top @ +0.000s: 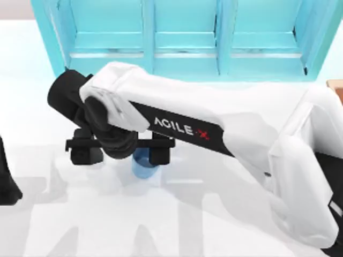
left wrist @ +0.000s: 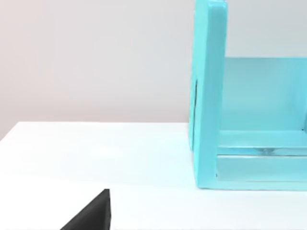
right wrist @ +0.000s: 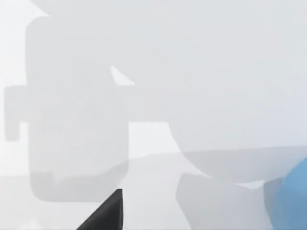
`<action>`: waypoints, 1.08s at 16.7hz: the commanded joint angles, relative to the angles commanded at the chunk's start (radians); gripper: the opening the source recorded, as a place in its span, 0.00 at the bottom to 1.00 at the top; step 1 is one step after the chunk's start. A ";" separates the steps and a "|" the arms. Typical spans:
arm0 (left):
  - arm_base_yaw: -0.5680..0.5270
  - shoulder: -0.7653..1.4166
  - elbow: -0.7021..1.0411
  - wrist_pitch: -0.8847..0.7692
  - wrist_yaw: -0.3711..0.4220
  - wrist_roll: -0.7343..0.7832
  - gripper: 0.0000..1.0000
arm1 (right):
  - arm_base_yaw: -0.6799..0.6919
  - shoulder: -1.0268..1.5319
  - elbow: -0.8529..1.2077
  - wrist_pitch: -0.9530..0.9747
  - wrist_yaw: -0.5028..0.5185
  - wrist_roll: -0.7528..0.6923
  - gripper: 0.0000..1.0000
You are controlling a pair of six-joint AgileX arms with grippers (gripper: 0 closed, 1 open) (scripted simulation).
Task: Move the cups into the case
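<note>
Top view: right end effector hangs left of centre, fingers spread, directly above a blue cup on the white worktop; turquoise cabinet along the top. Left wrist view: cabinet side wall at right. Right wrist view: cup edge at lower right.

Count, top view: one blue cup visible, lower centre-left of frame, partly under the arm. One turquoise case across the top of frame, three open compartments counted. One white bench. Two arms: right arm's tool centre-left; left arm at far left edge.
</note>
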 joint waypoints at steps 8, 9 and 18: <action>0.000 0.000 0.000 0.000 0.000 0.000 1.00 | 0.000 0.000 0.000 0.000 0.000 0.000 0.17; 0.000 0.000 0.000 0.000 0.000 0.000 1.00 | 0.000 0.000 0.000 0.000 0.000 0.000 0.10; 0.000 0.000 0.000 0.000 0.000 0.000 1.00 | 0.000 0.000 0.000 0.000 0.000 0.000 0.00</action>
